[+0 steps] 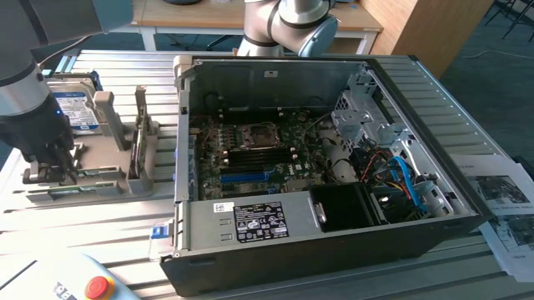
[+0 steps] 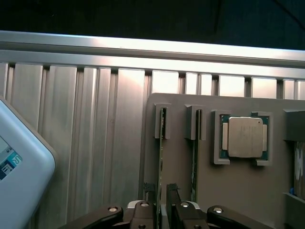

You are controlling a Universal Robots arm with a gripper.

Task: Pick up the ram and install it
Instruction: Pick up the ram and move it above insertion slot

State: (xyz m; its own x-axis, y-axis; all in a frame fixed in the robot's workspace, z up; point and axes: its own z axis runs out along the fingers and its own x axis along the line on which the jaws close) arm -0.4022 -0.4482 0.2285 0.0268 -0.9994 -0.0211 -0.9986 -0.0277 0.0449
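ram (image 2: 161, 143) on edge in grey holder (image 2: 228, 191), btwn parted fingers (image 2: 149, 193)

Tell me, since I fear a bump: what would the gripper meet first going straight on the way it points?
Most likely the ram, standing on edge in the grey holder: the gripper points down with its open jaws either side of that stick. How far off is unclear.
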